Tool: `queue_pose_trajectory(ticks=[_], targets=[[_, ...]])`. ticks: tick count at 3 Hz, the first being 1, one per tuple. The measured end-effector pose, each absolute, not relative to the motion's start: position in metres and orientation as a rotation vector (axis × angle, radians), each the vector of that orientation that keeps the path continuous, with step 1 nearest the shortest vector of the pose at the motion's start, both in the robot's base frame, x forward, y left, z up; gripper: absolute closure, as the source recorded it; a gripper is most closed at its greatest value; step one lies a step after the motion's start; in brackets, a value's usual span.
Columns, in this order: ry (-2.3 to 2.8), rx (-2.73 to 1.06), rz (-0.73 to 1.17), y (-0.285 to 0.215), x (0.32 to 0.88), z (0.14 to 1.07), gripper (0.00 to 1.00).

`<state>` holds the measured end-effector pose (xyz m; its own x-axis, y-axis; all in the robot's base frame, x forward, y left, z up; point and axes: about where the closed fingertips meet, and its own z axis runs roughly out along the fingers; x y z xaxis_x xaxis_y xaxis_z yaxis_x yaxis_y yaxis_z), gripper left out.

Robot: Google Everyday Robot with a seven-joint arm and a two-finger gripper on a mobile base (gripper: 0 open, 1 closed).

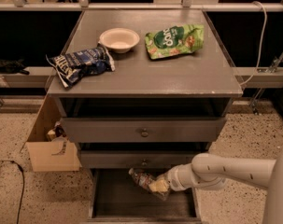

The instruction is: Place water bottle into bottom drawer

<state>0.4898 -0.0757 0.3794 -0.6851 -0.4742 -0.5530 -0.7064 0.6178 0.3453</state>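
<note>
The water bottle [145,180], clear and crinkled with a label band, is held tilted over the open bottom drawer [127,200], its cap end up and to the left near the middle drawer's front. My gripper [160,186] comes in from the right on a white arm and is shut on the bottle's lower end, just above the drawer's dark floor. The bottle's base sticks out below the gripper's fingers.
On the cabinet top lie a white bowl [119,39], a green snack bag [174,40] and a dark blue chip bag [80,64]. Two closed upper drawers with knobs [144,133] sit above. An open cardboard box [50,146] stands left of the cabinet.
</note>
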Motion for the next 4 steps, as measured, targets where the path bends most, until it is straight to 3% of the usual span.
queue_pose_trajectory(ticks=[2, 4], targets=[[2.453, -0.997, 0.735, -0.071, 0.486, 0.370, 1.00], [2.526, -1.146, 0.584, -0.089, 0.447, 0.318, 1.00]])
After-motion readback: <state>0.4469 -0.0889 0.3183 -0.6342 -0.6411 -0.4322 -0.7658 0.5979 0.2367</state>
